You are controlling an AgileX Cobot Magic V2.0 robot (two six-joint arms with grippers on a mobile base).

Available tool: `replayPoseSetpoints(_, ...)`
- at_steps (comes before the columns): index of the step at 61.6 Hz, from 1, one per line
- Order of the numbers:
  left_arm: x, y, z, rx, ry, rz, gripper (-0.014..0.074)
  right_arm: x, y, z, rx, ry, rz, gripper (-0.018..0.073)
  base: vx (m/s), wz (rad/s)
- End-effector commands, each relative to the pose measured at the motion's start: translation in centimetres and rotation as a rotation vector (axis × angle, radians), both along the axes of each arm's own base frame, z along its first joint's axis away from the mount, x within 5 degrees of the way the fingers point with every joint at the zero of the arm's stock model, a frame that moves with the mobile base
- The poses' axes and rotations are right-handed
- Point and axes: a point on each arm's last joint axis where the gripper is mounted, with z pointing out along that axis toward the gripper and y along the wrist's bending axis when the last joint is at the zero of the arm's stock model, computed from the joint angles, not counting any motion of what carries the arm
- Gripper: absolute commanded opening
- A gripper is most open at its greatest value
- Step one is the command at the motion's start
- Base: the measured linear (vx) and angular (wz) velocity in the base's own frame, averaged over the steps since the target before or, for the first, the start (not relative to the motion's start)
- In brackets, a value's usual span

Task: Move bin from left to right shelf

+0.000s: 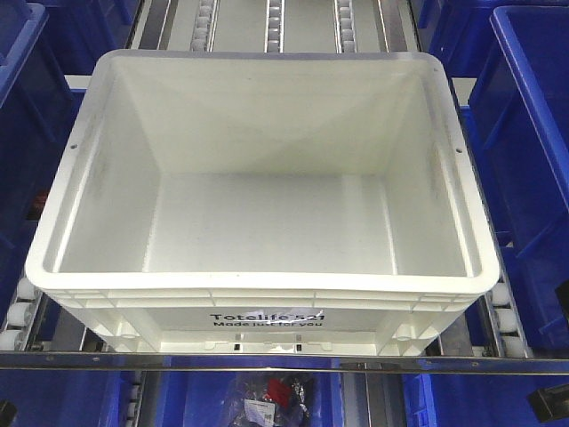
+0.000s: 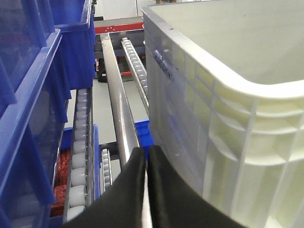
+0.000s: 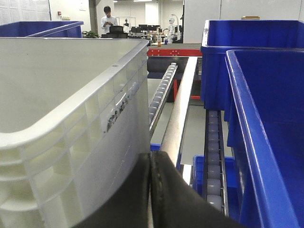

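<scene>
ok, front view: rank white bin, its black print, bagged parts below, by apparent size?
1. white bin
2. bagged parts, partly cut off by the frame edge
3. black print, similar width to the bag but much thinner

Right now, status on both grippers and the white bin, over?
Left gripper shut, empty, left of white bin. Right gripper shut, empty, on its right. Bin empty, on roller rails. Blue bins close on both sides.
</scene>
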Motion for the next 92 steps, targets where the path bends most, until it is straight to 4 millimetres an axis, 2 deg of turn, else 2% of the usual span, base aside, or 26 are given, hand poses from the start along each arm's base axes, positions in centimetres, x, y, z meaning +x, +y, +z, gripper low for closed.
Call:
replayPoseSetpoints(1,-0.1,0.0,1.4,-0.024,-0.105,-0.001,-0.0008,0.0,-0.1,0.2,0.008,-0.063,-0.011,-0.0007,0.0,0.0)
replayPoseSetpoints(11,-0.2,0.1,2.3,-0.041,-0.177,0.004,-0.0008,0.0,-0.1,0.7,0.02,-0.122,-0.016,-0.0007,0.0,0.0)
replayPoseSetpoints(31,-1.2,0.6,5.7,-0.134,-0.557,0.032,-0.0008,-1.0,-0.7,3.9,0.168,-0.463,-0.039,-0.0007,0.0,0.0)
replayPoseSetpoints(37,-1.7,0.8,6.7,-0.16,-0.667,0.039,-0.0008,-1.1,-0.7,4.9,0.194,-0.436,-0.024,-0.0007,0.0,0.0)
replayPoseSetpoints(40,-1.9,0.8,7.4,-0.184,-0.665,0.035,-0.0008,-1.2,-0.6,5.7,0.183,-0.382,-0.015,-0.0007,0.0,0.0)
replayPoseSetpoints(45,-2.1,0.7,8.8,-0.196,-0.576,0.016,-0.0008,-1.5,-0.4,7.6,0.146,-0.265,0.002,-0.0007,0.0,0.0)
replayPoseSetpoints(52,-2.4,0.5,11.7,-0.146,-0.304,-0.015,-0.0008,-2.0,-0.2,11.1,0.086,-0.077,0.024,-0.0007,0.0,0.0)
replayPoseSetpoints(58,-2.2,0.1,14.5,-0.09,-0.062,-0.034,-0.0008,-1.4,0.1,13.8,0.048,0.107,0.041,-0.0007,0.0,0.0)
replayPoseSetpoints(63,-0.9,-0.3,16.6,-0.065,0.122,-0.042,-0.0008,0.0,0.6,15.7,0.038,0.275,0.056,-0.0007,0.0,0.0)
replayPoseSetpoints(68,1.2,-0.9,19.2,-0.089,0.263,-0.047,-0.0008,1.9,1.3,17.4,0.03,0.44,0.084,-0.0007,0.0,0.0)
replayPoseSetpoints(71,2.9,-1.3,20.1,-0.079,0.345,-0.052,-0.0008,3.3,1.8,18.3,0.022,0.522,0.098,-0.0007,0.0,0.0)
replayPoseSetpoints(76,5.2,-2.1,20.9,-0.088,0.446,-0.07,-0.0008,5.3,2.3,19.2,0.012,0.601,0.107,-0.0007,0.0,0.0)
replayPoseSetpoints(82,7.6,-3.0,20.8,-0.11,0.554,-0.095,-0.0008,7.3,2.8,19.7,0.017,0.639,0.113,-0.0007,0.0,0.0)
replayPoseSetpoints(92,9.9,-3.7,19.8,-0.125,0.632,-0.105,-0.0008,9.1,3.1,19.1,0.013,0.681,0.107,-0.0007,0.0,0.0)
